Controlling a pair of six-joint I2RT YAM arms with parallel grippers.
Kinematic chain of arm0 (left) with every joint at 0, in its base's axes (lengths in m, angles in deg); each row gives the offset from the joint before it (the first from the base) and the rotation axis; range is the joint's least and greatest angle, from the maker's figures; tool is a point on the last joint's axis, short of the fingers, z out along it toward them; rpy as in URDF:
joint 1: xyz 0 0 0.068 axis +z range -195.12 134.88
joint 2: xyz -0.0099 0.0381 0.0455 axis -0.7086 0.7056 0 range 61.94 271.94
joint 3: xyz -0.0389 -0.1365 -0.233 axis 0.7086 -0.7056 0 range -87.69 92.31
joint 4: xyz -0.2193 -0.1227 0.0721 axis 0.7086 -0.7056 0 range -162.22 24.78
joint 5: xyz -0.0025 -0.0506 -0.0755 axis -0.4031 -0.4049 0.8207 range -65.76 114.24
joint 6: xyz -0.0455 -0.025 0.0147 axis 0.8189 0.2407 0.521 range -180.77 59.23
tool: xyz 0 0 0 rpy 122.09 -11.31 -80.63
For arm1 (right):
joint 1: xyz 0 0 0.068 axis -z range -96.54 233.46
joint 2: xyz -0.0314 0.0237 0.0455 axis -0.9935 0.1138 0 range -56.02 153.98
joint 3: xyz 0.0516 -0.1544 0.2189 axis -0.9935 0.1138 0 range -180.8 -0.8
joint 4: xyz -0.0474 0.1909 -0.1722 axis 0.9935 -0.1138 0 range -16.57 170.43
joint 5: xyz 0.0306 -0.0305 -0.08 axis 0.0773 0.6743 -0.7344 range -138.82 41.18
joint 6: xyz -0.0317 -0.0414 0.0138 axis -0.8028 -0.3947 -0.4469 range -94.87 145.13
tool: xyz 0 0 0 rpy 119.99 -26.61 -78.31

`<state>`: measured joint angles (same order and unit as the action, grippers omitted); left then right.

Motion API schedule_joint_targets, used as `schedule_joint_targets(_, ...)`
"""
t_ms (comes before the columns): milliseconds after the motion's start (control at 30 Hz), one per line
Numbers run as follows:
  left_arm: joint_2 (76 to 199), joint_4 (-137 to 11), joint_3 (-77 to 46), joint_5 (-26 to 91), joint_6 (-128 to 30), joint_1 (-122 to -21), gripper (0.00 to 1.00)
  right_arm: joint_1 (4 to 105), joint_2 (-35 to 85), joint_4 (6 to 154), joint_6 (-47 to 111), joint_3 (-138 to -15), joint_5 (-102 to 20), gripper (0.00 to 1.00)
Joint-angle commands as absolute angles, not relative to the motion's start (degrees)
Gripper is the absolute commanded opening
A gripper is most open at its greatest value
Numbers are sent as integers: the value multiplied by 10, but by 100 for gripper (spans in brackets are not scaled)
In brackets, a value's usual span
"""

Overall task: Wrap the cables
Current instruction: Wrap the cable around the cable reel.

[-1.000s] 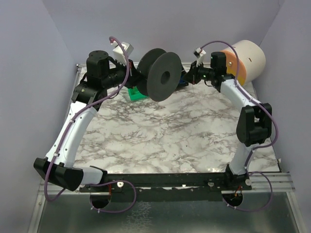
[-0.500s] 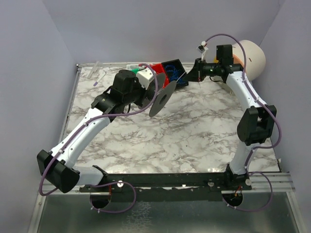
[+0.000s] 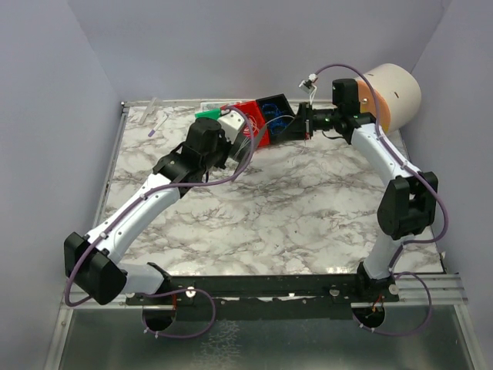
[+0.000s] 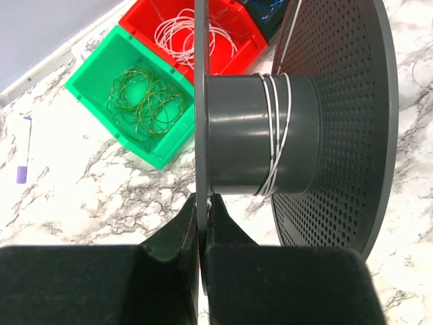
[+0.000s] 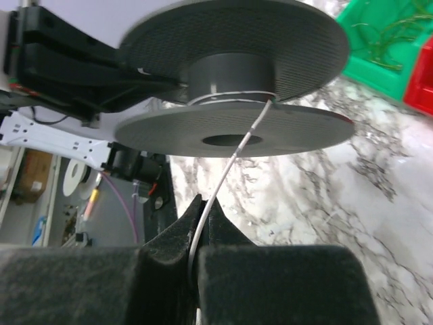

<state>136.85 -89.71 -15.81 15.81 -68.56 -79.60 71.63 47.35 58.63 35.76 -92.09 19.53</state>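
Here, the left gripper [image 4: 201,204] clamps the spool [image 4: 247,135] by its flange; the right gripper [image 5: 201,208] pinches the white cable [image 5: 234,157].

Marble table [image 3: 293,208], green bin [image 4: 100,64] beside red bin [image 4: 145,20], grey spool [image 4: 237,135]

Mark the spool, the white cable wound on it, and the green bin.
spool [image 4: 233,135], left wrist view, bare middle of its hub
white cable [image 4: 276,135], left wrist view, turns round the hub
green bin [image 4: 114,123], left wrist view, its near wall
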Motion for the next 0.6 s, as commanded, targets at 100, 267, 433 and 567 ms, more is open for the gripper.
schedule_joint_targets(100, 1375, -836, -178, 100, -677, -796, 0, 703, 446, 704, 477, -909, 239, 0)
schedule_joint_targets(267, 1392, -824, -175, 64, -674, -795, 0, 689, 426, 675, 441, -900, 249, 1)
schedule_joint_targets(433, 1419, -818, -170, 60, -666, -795, 0, 671, 410, 689, 433, -873, 251, 1)
schedule_joint_targets(567, 1451, -817, -156, 47, -657, -795, 0, 670, 407, 698, 438, -873, 252, 0)
